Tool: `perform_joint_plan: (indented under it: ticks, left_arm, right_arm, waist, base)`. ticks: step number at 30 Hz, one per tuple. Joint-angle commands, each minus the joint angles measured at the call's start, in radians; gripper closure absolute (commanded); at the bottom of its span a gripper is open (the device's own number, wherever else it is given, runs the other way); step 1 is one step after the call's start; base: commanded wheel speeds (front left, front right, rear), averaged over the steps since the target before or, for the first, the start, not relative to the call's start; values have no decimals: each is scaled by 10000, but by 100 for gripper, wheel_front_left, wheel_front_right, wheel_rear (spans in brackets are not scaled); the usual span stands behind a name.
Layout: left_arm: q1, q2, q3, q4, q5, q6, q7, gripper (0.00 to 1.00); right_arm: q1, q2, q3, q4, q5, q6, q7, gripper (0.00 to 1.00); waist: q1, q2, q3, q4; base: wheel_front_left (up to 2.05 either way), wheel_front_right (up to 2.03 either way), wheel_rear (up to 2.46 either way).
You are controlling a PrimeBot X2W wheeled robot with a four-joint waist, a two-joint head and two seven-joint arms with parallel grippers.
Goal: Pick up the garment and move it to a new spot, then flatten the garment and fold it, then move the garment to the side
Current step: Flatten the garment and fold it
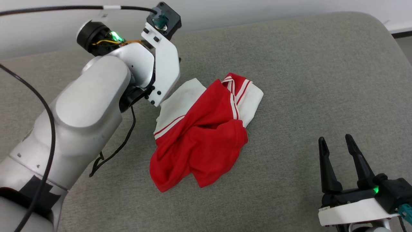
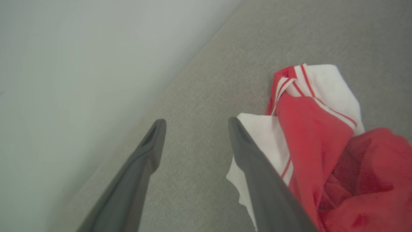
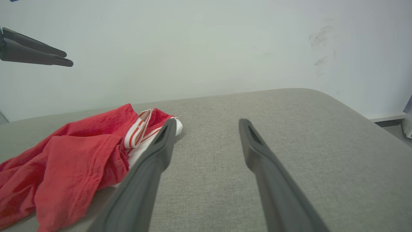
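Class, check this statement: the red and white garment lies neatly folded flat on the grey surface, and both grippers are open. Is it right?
Wrong on the folding: the garment lies crumpled in a heap on the grey surface, as the head view shows. The left gripper and right gripper are indeed open.

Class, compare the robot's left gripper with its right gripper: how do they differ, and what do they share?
The left gripper hangs by the white sleeve of the shirt; the right gripper sits well clear of the shirt. The left gripper is raised above the grey cushion; the right gripper is raised above it too. Both are open and empty.
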Motion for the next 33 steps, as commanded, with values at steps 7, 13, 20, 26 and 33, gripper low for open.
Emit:
perform_joint_plan:
  ticks: [7,13,20,26,33]
  left_arm:
    - [-1161,960,-2714,-586,-2652,7,2951,0]
    - [-1565,1331,-3930,-821,-3364,6,3916,0]
    - [-1192,1550,-4376,-1114,-3134,6,4695,0]
    - [-686,1736,-4436,-1324,-2721,15,4753,100]
    - [-793,1589,-4368,-1636,-2542,17,2693,100]
  right_arm:
    - [-554,21,116,-67,168,-3,-17,0]
    - [-808,19,179,-65,244,-5,-17,0]
    - [-1072,19,242,-85,286,-3,-17,0]
    - [-1062,21,174,-30,226,-3,-17,0]
    - [-695,18,173,113,-31,-3,-17,0]
  waist:
    - [-2,0,1008,-634]
    - [-2,0,1460,-880]
    - [-2,0,1858,-1055]
    - [-2,0,1845,-978]
    - [-2,0,942,-90]
  base:
    - [0,0,0]
    - [0,0,0]
    - [0,0,0]
    - [0,0,0]
    - [0,0,0]
